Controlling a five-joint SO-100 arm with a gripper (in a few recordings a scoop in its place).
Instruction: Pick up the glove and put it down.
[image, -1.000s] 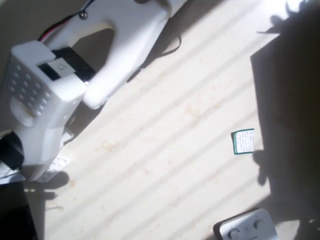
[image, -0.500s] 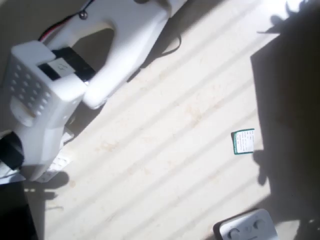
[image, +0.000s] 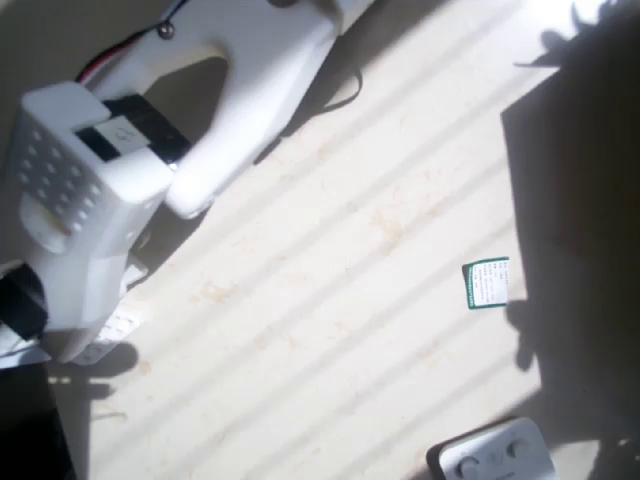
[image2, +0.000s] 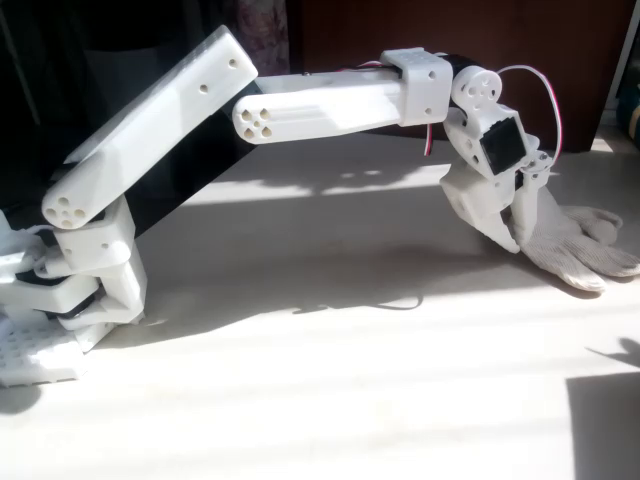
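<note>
One glove (image2: 572, 243) sat pinched in my fingers (image2: 520, 225) on the worktop (image2: 330, 380); so shallow a bite risked slipping on lift.

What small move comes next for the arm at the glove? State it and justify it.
Probably opening the fingers to take a new grip. In the fixed view the tool is down at the cuff end of the glove, whose fingers lie on the table. The fabric rises between the tool's fingers as if pinched, so it looks gripped, though I cannot be sure of the closure.
</note>
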